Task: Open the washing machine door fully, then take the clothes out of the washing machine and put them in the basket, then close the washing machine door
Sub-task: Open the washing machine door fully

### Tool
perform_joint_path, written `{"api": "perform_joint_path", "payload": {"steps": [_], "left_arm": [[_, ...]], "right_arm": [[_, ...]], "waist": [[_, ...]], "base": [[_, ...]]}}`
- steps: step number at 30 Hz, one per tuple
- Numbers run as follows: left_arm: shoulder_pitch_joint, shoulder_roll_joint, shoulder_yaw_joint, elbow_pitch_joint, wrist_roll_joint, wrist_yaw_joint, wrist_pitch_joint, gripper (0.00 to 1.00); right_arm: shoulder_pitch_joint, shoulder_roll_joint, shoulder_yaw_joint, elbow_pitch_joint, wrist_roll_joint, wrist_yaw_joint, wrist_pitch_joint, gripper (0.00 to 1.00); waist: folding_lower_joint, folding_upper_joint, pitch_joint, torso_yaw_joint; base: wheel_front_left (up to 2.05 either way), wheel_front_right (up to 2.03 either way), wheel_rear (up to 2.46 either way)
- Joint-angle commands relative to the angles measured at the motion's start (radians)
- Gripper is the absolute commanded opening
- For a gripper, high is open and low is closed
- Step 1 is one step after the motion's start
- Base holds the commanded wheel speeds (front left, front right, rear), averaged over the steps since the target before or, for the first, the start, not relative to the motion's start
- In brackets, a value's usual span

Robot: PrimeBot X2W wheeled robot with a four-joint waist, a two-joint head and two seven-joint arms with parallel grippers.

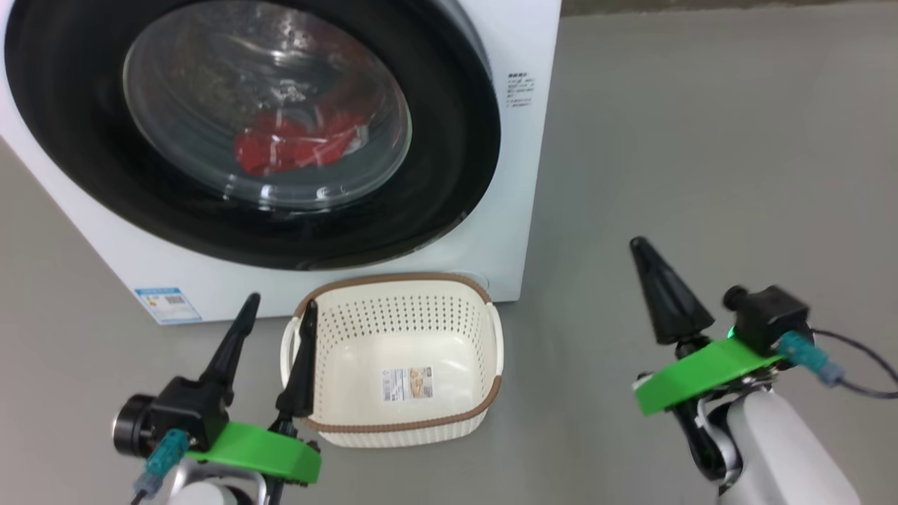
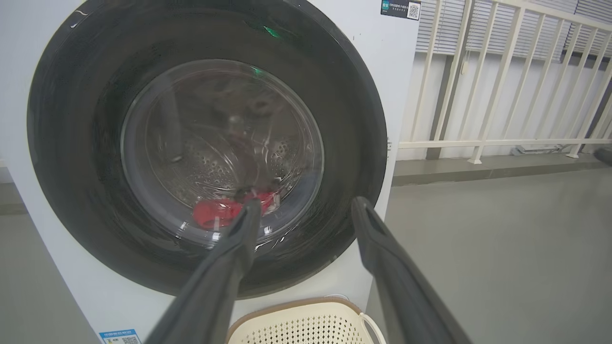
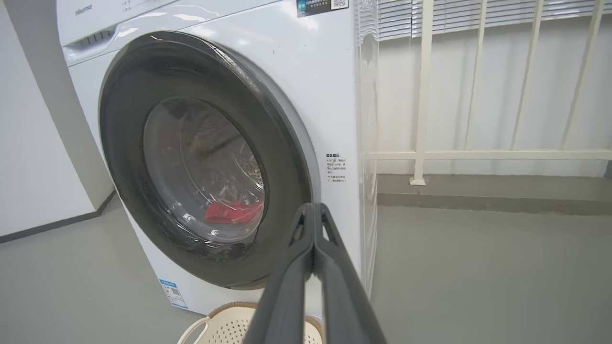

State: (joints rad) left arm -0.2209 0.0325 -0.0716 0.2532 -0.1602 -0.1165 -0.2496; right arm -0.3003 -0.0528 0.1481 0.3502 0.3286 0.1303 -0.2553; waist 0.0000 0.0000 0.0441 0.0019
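Washing machine door (image 1: 449, 140): stood shut; no step judged done. Clothes (image 1: 295, 151): lay behind it. Basket (image 1: 400, 315): sat empty below. Left gripper (image 1: 280, 303): fingers wide, empty. Right gripper (image 1: 640, 245): fingers pinched together, empty.

Washing machine (image 1: 501, 238) white, blue label (image 1: 168, 304) low on it. Door (image 1: 70, 140) rim glossy black, centre clear. Clothes (image 1: 295, 149) red, white streaks. Basket (image 1: 400, 315) cream, perforated on its sides, brown rim. Floor (image 1: 701, 140) plain grey.

A smooth grey floor (image 1: 701, 140) spreads across the scene. Far on the right stands a cream railing (image 2: 478, 142) on a low grey kerb (image 3: 478, 188) — slatted blinds (image 2: 435, 26) hang behind its top. On the left, a white wall (image 3: 28, 167) meets the floor at a dark skirting (image 3: 57, 222).
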Motion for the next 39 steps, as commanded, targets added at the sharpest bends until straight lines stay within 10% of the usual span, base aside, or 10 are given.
{"api": "perform_joint_path", "payload": {"steps": [1, 23, 39], "left_arm": [[-0.050, 0.018, 0.022, -0.036, -0.012, -0.006, -0.012, 1.00], [-0.115, 0.018, -0.077, -0.165, -0.057, 0.025, -0.012, 1.00], [-0.184, 0.018, -0.123, -0.258, -0.067, 0.037, -0.012, 1.00]], "right_arm": [[-0.048, 0.003, 0.013, -0.021, 0.038, 0.000, -0.006, 0.00], [-0.349, -0.085, -0.056, 0.009, 0.910, 0.000, 0.171, 0.00], [-0.646, -0.154, -0.135, 0.185, 1.318, 0.000, 0.605, 0.00]], "waist": [[0.0000, 0.0000, 0.025, 0.019], [0.0000, 0.0000, 0.208, 0.131], [0.0000, 0.0000, 0.371, 0.190]], "base": [[0.00, 0.00, 0.00], [0.00, 0.00, 0.00], [0.00, 0.00, 0.00]]}}
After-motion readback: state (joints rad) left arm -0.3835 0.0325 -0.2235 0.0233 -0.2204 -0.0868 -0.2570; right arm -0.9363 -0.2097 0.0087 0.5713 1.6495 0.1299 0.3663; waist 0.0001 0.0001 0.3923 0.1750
